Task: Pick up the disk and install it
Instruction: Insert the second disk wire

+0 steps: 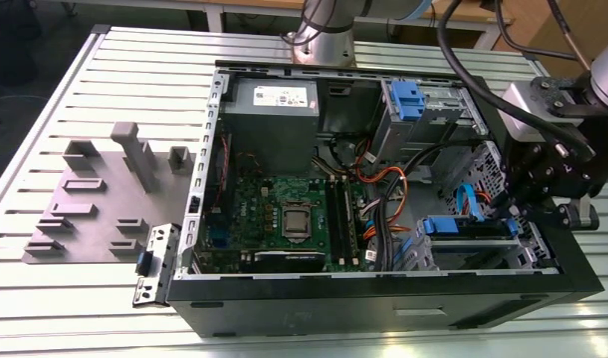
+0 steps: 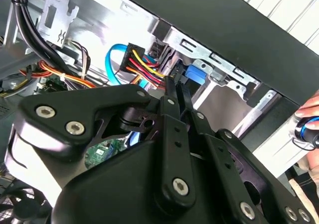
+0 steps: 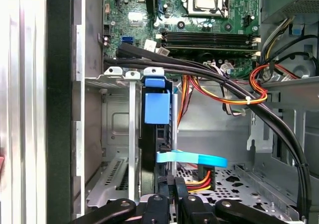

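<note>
The gripper (image 3: 174,196) has its fingers together, pinching the edge of the disk (image 3: 157,149), which stands on edge in the metal bay (image 3: 112,134) at the case's (image 1: 383,306) 4 o'clock corner. I judge it should be pushed straight along the rails. Blue smooth plastic bracket; dull stamped steel walls.

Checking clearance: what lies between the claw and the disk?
In the first wrist view, a light-blue flat cable crosses between the claw and the disk, which stands edge-on in its bay.
</note>
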You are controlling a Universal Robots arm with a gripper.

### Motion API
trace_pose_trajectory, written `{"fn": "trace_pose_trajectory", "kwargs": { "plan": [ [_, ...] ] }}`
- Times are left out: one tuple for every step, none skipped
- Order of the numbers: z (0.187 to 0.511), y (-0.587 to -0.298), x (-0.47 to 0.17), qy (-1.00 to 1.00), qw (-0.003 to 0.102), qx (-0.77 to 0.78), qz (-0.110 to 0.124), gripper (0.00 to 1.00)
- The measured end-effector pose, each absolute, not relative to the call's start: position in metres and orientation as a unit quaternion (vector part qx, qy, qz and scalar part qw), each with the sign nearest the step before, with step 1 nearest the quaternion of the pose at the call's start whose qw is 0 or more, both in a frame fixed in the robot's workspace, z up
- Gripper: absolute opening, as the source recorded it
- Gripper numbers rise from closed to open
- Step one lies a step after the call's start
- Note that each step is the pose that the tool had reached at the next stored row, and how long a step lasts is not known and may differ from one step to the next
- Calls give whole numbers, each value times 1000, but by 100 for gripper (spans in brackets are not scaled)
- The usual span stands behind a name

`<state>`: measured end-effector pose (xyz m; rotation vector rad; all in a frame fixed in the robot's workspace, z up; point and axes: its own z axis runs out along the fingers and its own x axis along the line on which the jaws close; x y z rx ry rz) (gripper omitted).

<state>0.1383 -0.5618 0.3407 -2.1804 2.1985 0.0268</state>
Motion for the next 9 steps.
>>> {"fn": "trace_pose_trajectory", "kwargs": {
  "plan": [
    [341,-562,138,710,23,-704,9,17],
    [341,-563,138,710,23,-704,9,17],
    [341,-564,138,710,23,-704,9,17],
    [341,-564,138,710,23,-704,9,17],
    [341,-565,138,710,23,-704,9,17],
    [341,-565,138,710,23,-704,9,17],
    [341,-565,138,710,23,-704,9,17],
    [341,-565,138,710,23,-704,9,17],
    [341,-565,138,710,23,-704,9,17]
  ]
}}
